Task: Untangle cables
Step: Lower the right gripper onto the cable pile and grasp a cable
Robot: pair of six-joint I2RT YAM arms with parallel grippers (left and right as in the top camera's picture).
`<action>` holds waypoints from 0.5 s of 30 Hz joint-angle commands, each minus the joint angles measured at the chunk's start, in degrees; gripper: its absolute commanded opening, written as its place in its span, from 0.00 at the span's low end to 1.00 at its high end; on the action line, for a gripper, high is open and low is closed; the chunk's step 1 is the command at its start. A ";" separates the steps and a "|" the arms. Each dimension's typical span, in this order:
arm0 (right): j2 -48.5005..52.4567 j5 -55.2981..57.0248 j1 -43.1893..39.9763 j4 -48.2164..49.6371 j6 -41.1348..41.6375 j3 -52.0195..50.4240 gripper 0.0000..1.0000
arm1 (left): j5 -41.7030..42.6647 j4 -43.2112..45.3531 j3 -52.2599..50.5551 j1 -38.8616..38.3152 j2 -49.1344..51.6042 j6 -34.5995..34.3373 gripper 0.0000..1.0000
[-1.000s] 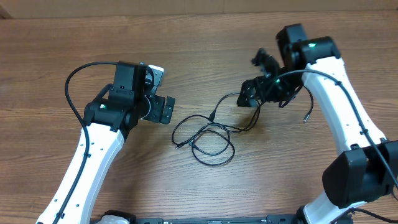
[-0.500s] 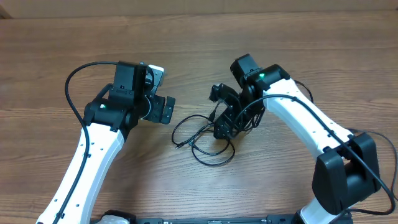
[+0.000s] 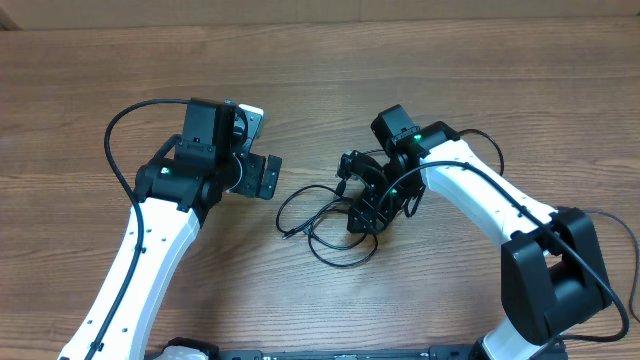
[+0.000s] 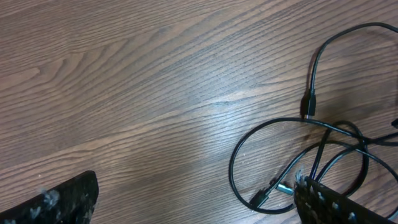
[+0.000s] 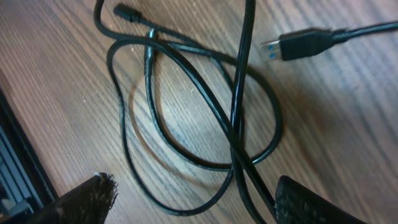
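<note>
Black and thin, the cables (image 3: pixel 325 220) lie in a loose heap of loops on the wooden table (image 3: pixel 100 80), about in the middle between the two arms. From the right wrist view I see one strand that runs straight over two round loops and crosses them, and a USB plug (image 5: pixel 298 43) with a blue tongue that lies free at the side.

I judge these cords to be very light and limp. They will not keep a shape, and if one strand is pulled, the others will probably come along with it where they cross. The jacket looks smooth, so a pinch in the middle of a strand may slip. The plug ends are harder and thicker, so I think the best place to take hold is at a plug or just behind it, or on a single strand away from the crossings.

The right gripper (image 3: pixel 362 212) stands low over the right side of the heap. Its fingers are apart, one on each side of the strands, and nothing is pinched between them.

The left gripper (image 3: pixel 262 175) hangs to the left of the heap, near it but not touching. It is wide open and empty.
</note>
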 commanded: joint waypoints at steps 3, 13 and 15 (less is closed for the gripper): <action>-0.26 -2.03 0.28 1.73 -0.24 -0.24 0.81 | -0.17 0.07 0.50 0.22 0.20 0.68 1.00; -0.26 -2.01 0.28 7.85 -0.31 -1.73 0.78 | -0.20 0.07 0.50 0.22 0.20 0.68 1.00; -0.26 -1.99 0.26 9.90 -0.31 -3.19 0.78 | -0.20 0.04 0.50 0.22 0.20 0.68 1.00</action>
